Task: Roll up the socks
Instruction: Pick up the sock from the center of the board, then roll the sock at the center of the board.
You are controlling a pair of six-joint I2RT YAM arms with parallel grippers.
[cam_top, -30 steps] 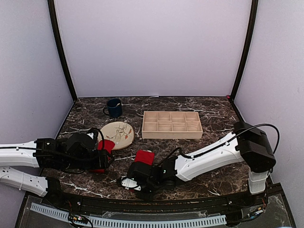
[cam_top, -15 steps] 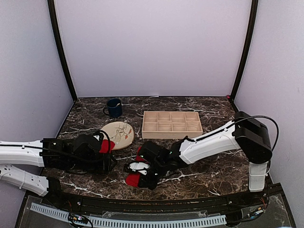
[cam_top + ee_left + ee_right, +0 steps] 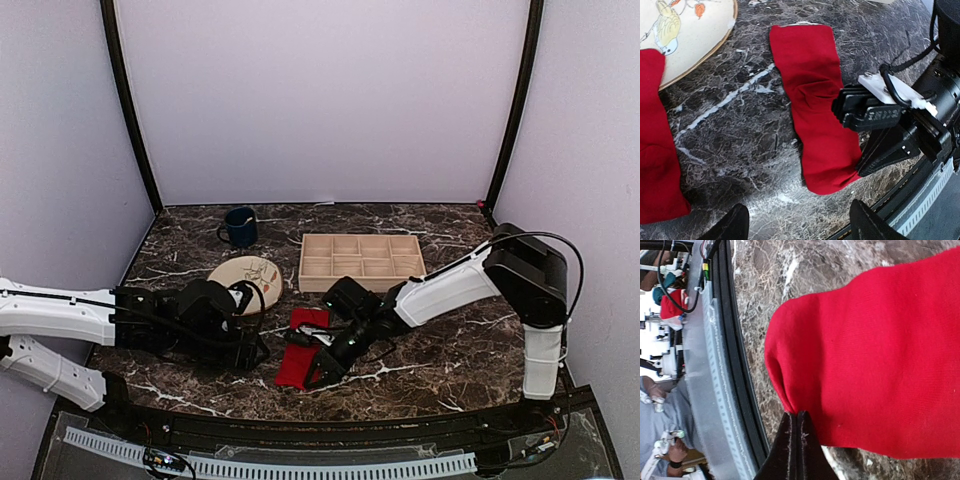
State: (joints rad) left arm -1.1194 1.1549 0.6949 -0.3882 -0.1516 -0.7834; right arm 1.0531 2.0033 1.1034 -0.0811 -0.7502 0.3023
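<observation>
As my right fingers clench on the edge of one red sock, it lies flat on the surface, stretching away from them. My left fingers hang spread and empty beside it. Beyond them, the second sock touches the plate.

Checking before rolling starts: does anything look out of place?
One sock appears to lie with its end over the plate rim. The other sock lies flat, its edge pinched by the right pincer.
</observation>
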